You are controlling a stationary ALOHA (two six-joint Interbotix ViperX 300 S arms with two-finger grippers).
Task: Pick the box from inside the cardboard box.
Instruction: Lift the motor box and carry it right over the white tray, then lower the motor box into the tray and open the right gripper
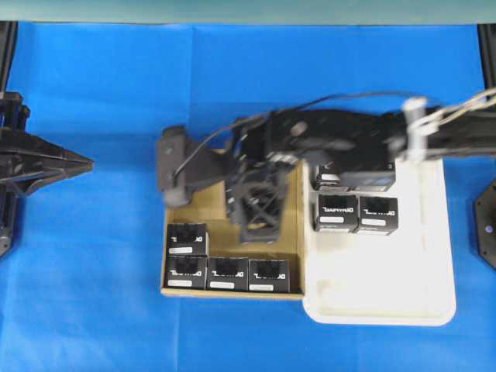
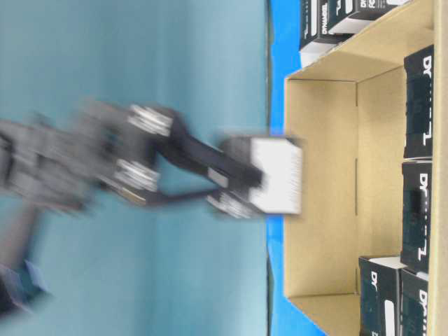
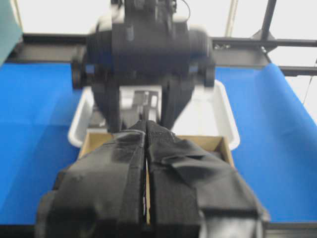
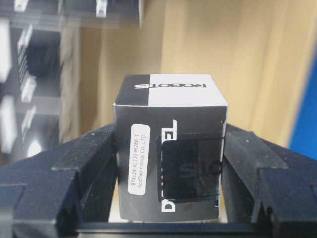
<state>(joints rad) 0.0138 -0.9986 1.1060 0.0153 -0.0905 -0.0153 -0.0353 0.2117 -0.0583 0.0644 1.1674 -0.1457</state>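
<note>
My right gripper (image 4: 171,166) is shut on a black box (image 4: 171,153), one finger pressed against each side; its white label strip faces the camera. In the overhead view this gripper (image 1: 258,221) hangs over the middle of the brown cardboard box (image 1: 200,213), and the arm hides the held box. The table-level view shows the held box (image 2: 276,175) blurred beside the cardboard box's wall (image 2: 325,182). Several more black boxes (image 1: 227,273) line the carton's front and left. My left gripper (image 3: 146,126) is shut and empty, parked far left (image 1: 77,164).
A white plastic tray (image 1: 380,298) adjoins the carton's right side, with several black boxes (image 1: 337,211) at its far end. Blue cloth (image 1: 93,294) covers the table all round.
</note>
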